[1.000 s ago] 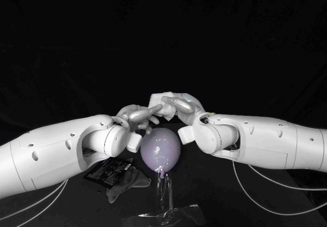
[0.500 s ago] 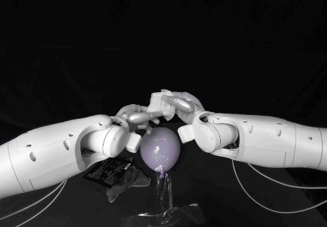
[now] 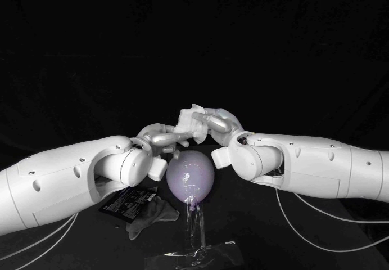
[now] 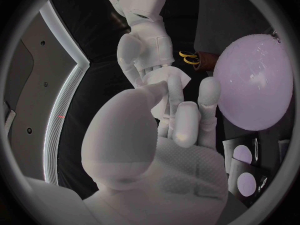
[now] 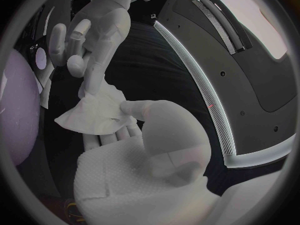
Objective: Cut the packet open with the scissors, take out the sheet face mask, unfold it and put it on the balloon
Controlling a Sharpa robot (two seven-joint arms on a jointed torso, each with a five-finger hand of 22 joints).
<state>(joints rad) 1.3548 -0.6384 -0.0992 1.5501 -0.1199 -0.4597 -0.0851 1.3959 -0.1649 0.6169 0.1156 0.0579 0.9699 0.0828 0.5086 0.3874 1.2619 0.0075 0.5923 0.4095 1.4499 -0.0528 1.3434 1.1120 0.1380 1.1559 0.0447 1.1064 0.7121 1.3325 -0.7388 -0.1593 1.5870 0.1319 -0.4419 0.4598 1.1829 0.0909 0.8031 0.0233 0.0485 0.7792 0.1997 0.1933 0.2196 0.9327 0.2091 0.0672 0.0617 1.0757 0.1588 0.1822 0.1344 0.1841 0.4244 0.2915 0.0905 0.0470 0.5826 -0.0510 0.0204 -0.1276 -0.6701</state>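
Judging from the near side of the table, the early steps look finished. Nearest stands the clear stand (image 3: pixel 197 256) that carries the balloon. Just beyond it to the left, the dark packet (image 3: pixel 128 201) lies flat on the table with a grey crumpled scrap (image 3: pixel 155 216) against its near right corner; neither hand touches it. The balloon (image 3: pixel 191 175) sits upright in the middle, bare, with nothing draped on it yet.

Above and behind the balloon the two hands meet. The right hand (image 3: pixel 220 122) holds the sheet face mask (image 3: pixel 190 119), a thick white wad clamped between its thumb and fingers. The left hand (image 3: pixel 164 138) reaches in from the left with its fingers stretched to the wad's edge. They touch it, but I cannot tell whether they actually pinch a layer.

Farther off, the yellow-handled scissors (image 4: pixel 189 58) sit in a brown holder, apart from both hands.

So cutting and taking out appear done. Unfolding has barely begun, by my reading, and spreading the mask over the balloon is all left to do.
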